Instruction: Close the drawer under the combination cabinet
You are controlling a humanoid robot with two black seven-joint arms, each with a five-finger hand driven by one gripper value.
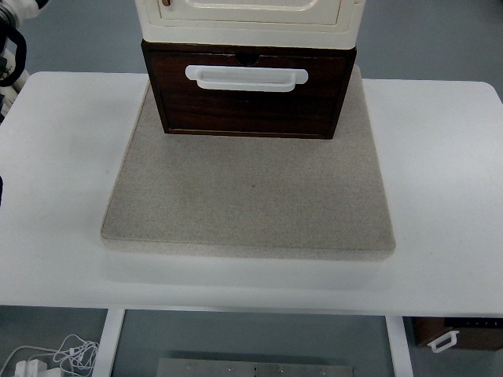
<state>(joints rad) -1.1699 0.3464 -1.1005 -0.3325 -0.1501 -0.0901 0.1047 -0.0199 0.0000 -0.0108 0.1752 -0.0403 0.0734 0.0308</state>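
You have a dark brown wooden drawer (247, 98) sitting at the far middle of a white table (55, 196), directly under a cream plastic cabinet unit (250, 20) whose top runs out of the picture. The drawer's front faces you and carries a long white plastic handle (246, 77) across its upper part, with a small dark notch just above the handle at the drawer's top edge. The drawer front sits flush in its brown case under the cream unit, so it looks shut.

Both pieces stand on the back part of a square beige stone-like slab (250, 196) that lies flat on the table and reaches toward you, its near portion bare.

At the upper left corner, white and black parts of a machine (12, 35) show at the picture's edge, well apart from the drawer; you cannot tell what part it is or how any fingers stand. Neither of your hands shows over the table.

Below the table's near edge you see a tangle of white cable (47, 357) at the left and a second brown drawer piece with a white handle (456, 334) at the right.
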